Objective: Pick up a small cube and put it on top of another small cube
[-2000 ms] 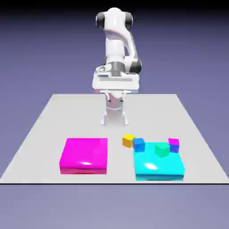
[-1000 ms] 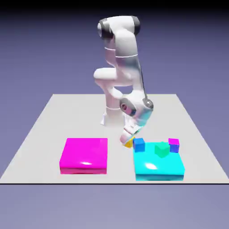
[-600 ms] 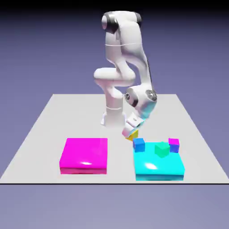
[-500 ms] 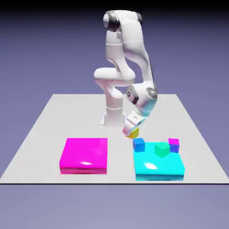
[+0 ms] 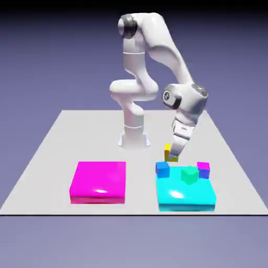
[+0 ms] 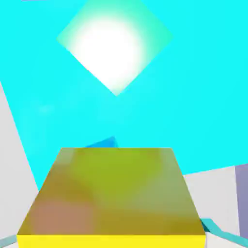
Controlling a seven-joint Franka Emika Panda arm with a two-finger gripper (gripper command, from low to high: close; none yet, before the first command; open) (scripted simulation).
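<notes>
Exterior view: the gripper is clamped on the small yellow cube, holding it in the air just above the blue cube, which sits at a corner of the cyan slab. A green cube and a magenta cube also rest on that slab, and a magenta slab lies on the surface toward the exterior view's left. In the hand view the yellow cube fills the lower half, with the cyan slab behind it.

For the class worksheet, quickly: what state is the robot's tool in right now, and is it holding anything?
Tool: closed on the small yellow cube, held up off the table.
</notes>
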